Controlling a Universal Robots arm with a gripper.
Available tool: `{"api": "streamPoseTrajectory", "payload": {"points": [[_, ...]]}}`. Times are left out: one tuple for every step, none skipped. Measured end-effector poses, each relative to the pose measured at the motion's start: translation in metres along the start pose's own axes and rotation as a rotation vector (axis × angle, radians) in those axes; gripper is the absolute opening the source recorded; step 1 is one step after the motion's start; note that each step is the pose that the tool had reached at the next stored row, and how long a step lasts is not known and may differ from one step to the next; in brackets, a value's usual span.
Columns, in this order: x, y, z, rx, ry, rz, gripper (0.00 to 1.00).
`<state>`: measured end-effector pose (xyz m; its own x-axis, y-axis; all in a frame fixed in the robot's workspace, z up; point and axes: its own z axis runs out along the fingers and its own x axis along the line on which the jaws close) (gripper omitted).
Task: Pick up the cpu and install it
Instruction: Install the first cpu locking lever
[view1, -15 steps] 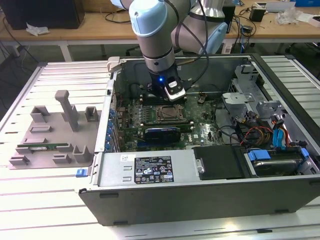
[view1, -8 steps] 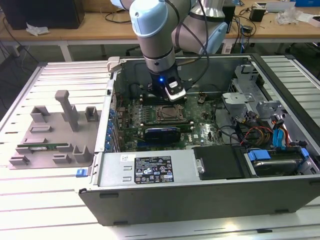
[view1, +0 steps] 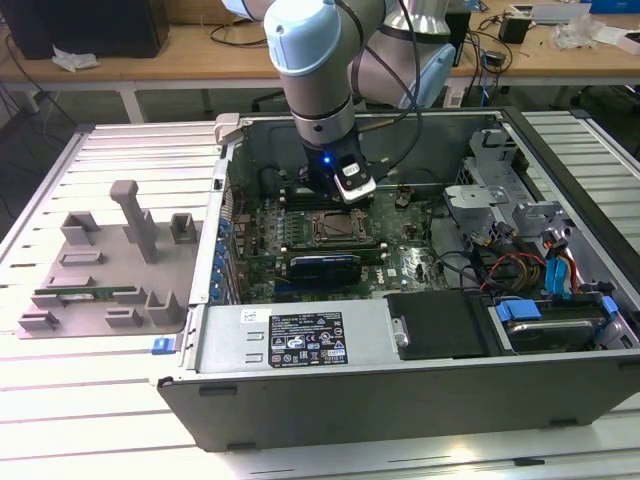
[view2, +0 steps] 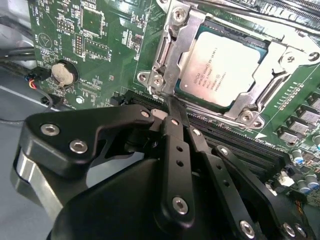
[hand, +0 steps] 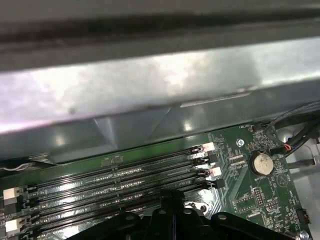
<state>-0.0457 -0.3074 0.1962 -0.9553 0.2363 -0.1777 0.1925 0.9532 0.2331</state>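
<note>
Exterior view: high, wide, onto open computer case (view1: 300, 345); both wrist views close over motherboard (view2: 100, 40), sharing coin battery (hand: 260, 162)

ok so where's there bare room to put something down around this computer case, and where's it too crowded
Bare slatted table lies in front of the grey fixture tray, and beside the open case on the exterior view's left. Inside it is crowded: the gripper hangs over the memory slots beside the cpu in its socket; cables fill the right.
</note>
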Motion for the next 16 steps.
{"api": "streamPoseTrajectory", "payload": {"points": [[-0.0002, 0.0002, -0.0007, -0.0004, -0.0001, 0.0, 0.11], [-0.0006, 0.0008, -0.0029, -0.0001, -0.0001, 0.0, 0.11], [-0.0012, 0.0015, -0.006, -0.0002, -0.0001, 0.0, 0.11], [-0.002, 0.0025, -0.0101, 0.0008, -0.0002, 0.0, 0.11], [-0.0026, 0.0032, -0.0126, 0.0037, -0.0008, -0.001, 0.11], [-0.003, 0.0036, -0.0141, 0.0096, -0.0021, -0.002, 0.11], [-0.0038, 0.0041, -0.0155, 0.0302, -0.0057, -0.007, 0.11], [-0.0046, 0.0045, -0.0167, 0.0564, -0.0103, -0.013, 0.11], [-0.0049, 0.0046, -0.0172, 0.072, -0.013, -0.016, 0.11], [-0.0055, 0.005, -0.0179, 0.1043, -0.0187, -0.024, 0.11], [-0.0058, 0.0051, -0.0183, 0.1248, -0.022, -0.028, 0.11], [-0.0061, 0.0053, -0.0186, 0.1432, -0.0248, -0.032, 0.11], [-0.0069, 0.0058, -0.019, 0.1807, -0.0305, -0.041, 0.11], [-0.0075, 0.0068, -0.0189, 0.2135, -0.0358, -0.048, 0.11], [-0.0079, 0.0072, -0.0188, 0.2249, -0.0372, -0.051, 0.11], [-0.008, 0.0072, -0.0188, 0.225, -0.0372, -0.051, 0.11]]}}
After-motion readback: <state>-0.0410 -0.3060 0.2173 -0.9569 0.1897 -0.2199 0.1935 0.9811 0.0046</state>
